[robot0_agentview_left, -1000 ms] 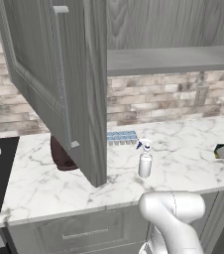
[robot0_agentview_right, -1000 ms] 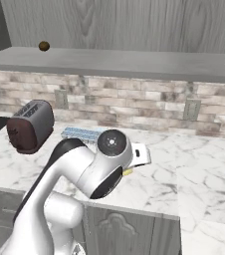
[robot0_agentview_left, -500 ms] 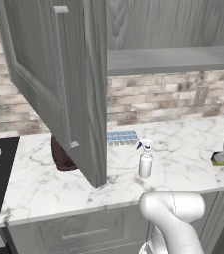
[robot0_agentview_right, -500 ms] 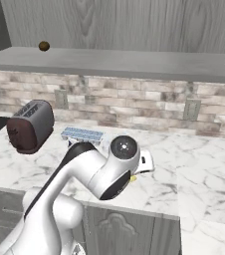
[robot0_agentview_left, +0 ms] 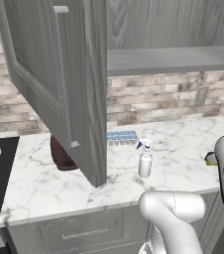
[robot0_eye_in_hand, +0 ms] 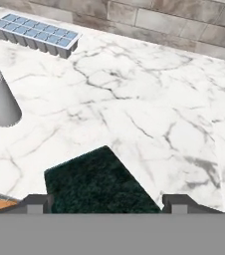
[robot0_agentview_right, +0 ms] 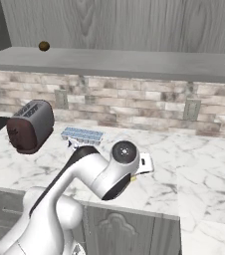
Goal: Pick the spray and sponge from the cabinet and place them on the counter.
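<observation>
Sponge (robot0_eye_in_hand: 102, 182) in my gripper, spray (robot0_agentview_left: 144, 159) on the marble counter (robot0_eye_in_hand: 149, 94).

I see the sponge's coarse dark green scrub face held over the white, grey-veined counter, between the tips of my gripper (robot0_eye_in_hand: 104, 203), whose jaws stand wide, clamping it. The spray, a translucent white cylinder with a blue nozzle tip, stands upright near the ribbed pale blue ice-cube tray (robot0_eye_in_hand: 37, 34). The grey wood-grain cabinet (robot0_agentview_left: 59, 84) door hangs open.

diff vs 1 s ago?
The arm swung right along the counter; its dark wrist now covers more of the sponge. In the hand view the sponge sits between the spread fingertips. Spray, ice tray, toaster unmoved.
</observation>
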Controlling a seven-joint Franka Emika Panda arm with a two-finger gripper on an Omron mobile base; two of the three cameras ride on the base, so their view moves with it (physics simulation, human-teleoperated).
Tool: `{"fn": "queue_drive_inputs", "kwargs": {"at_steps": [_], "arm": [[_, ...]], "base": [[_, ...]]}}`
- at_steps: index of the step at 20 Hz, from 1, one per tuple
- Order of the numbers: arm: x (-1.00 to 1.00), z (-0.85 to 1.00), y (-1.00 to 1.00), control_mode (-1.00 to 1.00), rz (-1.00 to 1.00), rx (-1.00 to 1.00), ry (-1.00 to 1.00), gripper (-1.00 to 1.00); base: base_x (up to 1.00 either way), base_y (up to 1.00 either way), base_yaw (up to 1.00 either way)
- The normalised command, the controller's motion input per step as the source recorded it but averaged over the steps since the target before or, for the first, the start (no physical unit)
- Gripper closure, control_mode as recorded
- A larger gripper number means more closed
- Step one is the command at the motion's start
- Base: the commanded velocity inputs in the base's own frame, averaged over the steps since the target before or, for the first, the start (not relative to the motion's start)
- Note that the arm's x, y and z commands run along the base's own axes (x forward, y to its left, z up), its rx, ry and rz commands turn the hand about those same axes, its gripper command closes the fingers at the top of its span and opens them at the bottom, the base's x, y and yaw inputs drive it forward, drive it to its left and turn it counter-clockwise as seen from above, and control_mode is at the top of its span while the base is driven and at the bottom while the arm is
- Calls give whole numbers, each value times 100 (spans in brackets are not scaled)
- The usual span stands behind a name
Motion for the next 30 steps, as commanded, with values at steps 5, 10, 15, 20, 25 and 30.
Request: {"fn": "queue_drive_inputs", "kwargs": {"at_steps": [5,10,15,20,25,30], "arm": [[37,-7,-13,-100,0,0,7,100],[29,-32,-17,-100,0,1,4,100],[24,-47,-8,-100,0,2,0,100],[28,-25,-4,-100,0,0,0,100],[28,-4,-7,-100,0,0,0,100],[22,-16,-8,-100,0,1,0,100]], "base": [[0,0,0],[0,0,0],[0,0,0],[0,0,0],[0,0,0],[0,0,0]]}}
